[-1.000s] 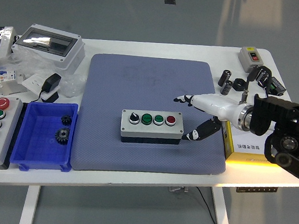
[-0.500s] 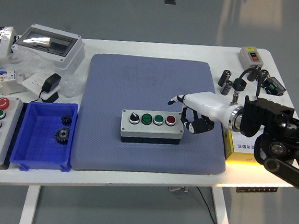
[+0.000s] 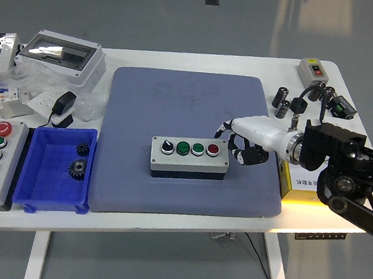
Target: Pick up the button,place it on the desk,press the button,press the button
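A grey button box lies on the blue-grey mat in the middle of the table. Its top carries a black selector knob, two green buttons and a red button. My right hand, white with black fingers, hovers just right of the box's right end. Its fingers are curled and hold nothing. One fingertip points toward the red button, just above and right of it. I cannot tell whether it touches. My left arm is out of view.
A blue bin with two black gears stands left of the mat. A larger grey button station is at the far left. A clear-lidded enclosure stands back left. A yellow box and small black parts lie on the right.
My right hand moved left toward the box's right end and its fingers curled in from a spread pose. The box has not moved.
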